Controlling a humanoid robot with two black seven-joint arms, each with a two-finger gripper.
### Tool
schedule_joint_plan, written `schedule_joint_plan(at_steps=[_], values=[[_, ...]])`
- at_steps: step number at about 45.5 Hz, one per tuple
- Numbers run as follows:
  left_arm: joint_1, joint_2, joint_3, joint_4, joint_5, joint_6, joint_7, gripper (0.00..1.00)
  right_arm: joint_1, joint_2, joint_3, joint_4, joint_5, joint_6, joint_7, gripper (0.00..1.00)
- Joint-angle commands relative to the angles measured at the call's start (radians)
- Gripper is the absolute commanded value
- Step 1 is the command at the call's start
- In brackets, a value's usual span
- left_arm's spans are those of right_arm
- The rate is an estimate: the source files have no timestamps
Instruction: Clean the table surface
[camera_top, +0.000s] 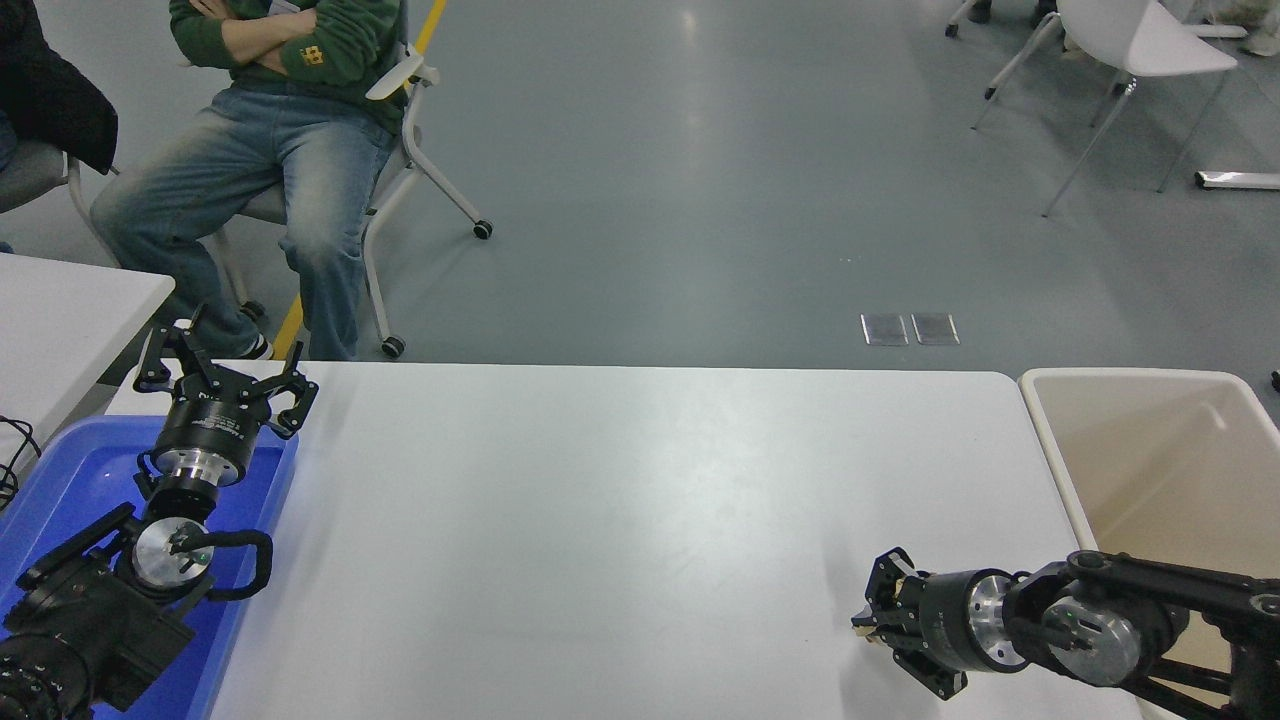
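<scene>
**Inspector:** Report the right arm's pose.

**Assistant:** It enters from the lower right, lying low over the table surface (620, 520) near that surface's front right corner, forearm roughly level and pointing left. The right gripper (872, 622) is clenched on a small tan scrap (862, 628), of which only a sliver shows at the fingertips; what the scrap is cannot be told.

**Inspector:** And the left arm?

**Assistant:** Parked at the table's left end, above a blue tray (60, 480) that sits on that end. The left gripper (222, 365) points away from the camera with its fingers splayed apart, holding nothing.

**Inspector:** Condition of the table surface?

**Assistant:** Matte white, rectangular, rounded far corners, spanning the lower middle of the view. It shows a soft sheen near its centre. The only loose item seen over it is the scrap in the right gripper.

**Inspector:** Surroundings?

**Assistant:** A beige tub (1150, 470) stands just beside the table's right end. A smaller white tabletop corner (70, 310) lies beyond the table's left end. A seated person in jeans (260, 170), arms folded, is past the far left corner; a white chair (1140, 50) stands well beyond the far right.
</scene>
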Motion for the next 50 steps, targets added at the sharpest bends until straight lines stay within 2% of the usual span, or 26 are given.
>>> schedule_joint_plan(at_steps=[1, 11, 17, 35, 50], values=[[0.0, 0.0, 0.0, 0.0, 0.0, 0.0, 0.0, 1.0, 0.011, -0.123, 0.041, 0.108, 0.026, 0.037, -0.012, 0.0], [0.0, 0.0, 0.0, 0.0, 0.0, 0.0, 0.0, 1.0, 0.029, -0.207, 0.109, 0.108, 0.026, 0.142, -0.023, 0.0], [0.0, 0.0, 0.0, 0.0, 0.0, 0.0, 0.0, 1.0, 0.029, -0.268, 0.193, 0.108, 0.028, 0.243, -0.047, 0.0], [0.0, 0.0, 0.0, 0.0, 0.0, 0.0, 0.0, 1.0, 0.032, -0.423, 0.299, 0.106, 0.078, 0.316, -0.08, 0.0], [0.0, 0.0, 0.0, 0.0, 0.0, 0.0, 0.0, 1.0, 0.029, -0.522, 0.327, -0.034, 0.083, 0.491, -0.07, 0.0]])
